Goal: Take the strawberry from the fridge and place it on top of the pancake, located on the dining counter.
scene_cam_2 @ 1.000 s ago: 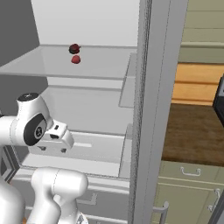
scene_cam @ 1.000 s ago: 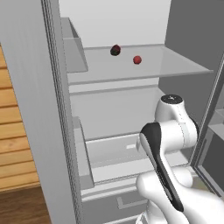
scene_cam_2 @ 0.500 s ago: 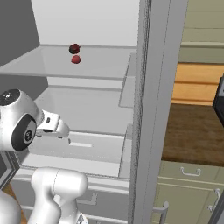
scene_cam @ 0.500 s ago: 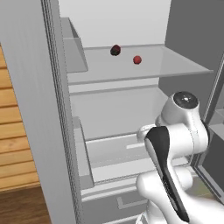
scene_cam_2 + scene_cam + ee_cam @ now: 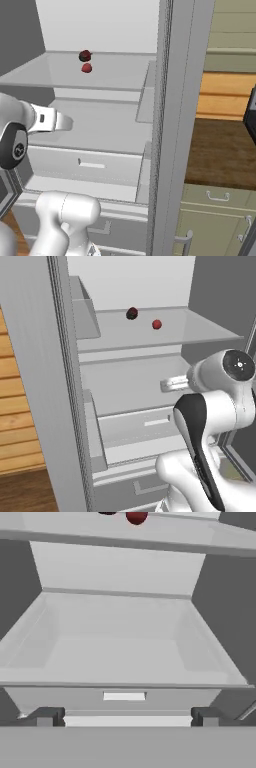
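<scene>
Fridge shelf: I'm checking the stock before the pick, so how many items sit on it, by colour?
Bright red strawberry: 1
Dark maroon lump: 1
Total: 2, both on the upper shelf of the fridge.

The fridge (image 5: 60,381) stands open. On its upper shelf (image 5: 210,331) the strawberry (image 5: 157,324) lies near the middle, the dark lump (image 5: 132,313) just beside it toward the back edge.
</scene>
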Motion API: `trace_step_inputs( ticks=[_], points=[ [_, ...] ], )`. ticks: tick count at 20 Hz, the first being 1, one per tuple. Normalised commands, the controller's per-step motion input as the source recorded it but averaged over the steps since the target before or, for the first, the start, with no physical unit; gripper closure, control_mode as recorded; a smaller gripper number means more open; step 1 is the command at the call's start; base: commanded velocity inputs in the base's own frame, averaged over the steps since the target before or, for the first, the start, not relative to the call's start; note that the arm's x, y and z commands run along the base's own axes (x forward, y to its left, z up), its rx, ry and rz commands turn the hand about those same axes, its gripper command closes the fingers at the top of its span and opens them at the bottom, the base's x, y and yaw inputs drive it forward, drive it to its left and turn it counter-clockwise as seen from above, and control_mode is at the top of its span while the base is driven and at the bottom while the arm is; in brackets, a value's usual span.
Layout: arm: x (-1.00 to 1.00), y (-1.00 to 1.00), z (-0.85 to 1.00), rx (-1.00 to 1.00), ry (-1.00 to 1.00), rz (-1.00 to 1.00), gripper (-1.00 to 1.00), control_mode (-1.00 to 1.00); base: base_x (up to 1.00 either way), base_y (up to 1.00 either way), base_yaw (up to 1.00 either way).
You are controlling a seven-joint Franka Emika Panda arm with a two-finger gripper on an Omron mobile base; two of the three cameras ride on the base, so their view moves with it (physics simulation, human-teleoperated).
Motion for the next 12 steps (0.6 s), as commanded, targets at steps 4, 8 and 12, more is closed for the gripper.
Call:
trace_step_inputs(
  ticks=[4, 8, 12],
  points=[
    [0.06, 0.00, 0.96, 0.04, -0.20, 0.00, -1.00, -1.00, 0.00, 0.00, 0.00],
    [0.38, 0.00, 0.76, 0.01, -0.16, 0.00, -1.00, -1.00, 0.00, 0.00, 0.00],
    [0.59, 0.00, 0.37, 0.01, -0.12, 0.00, -1.00, -1.00, 0.00, 0.00, 0.00]
  ],
)
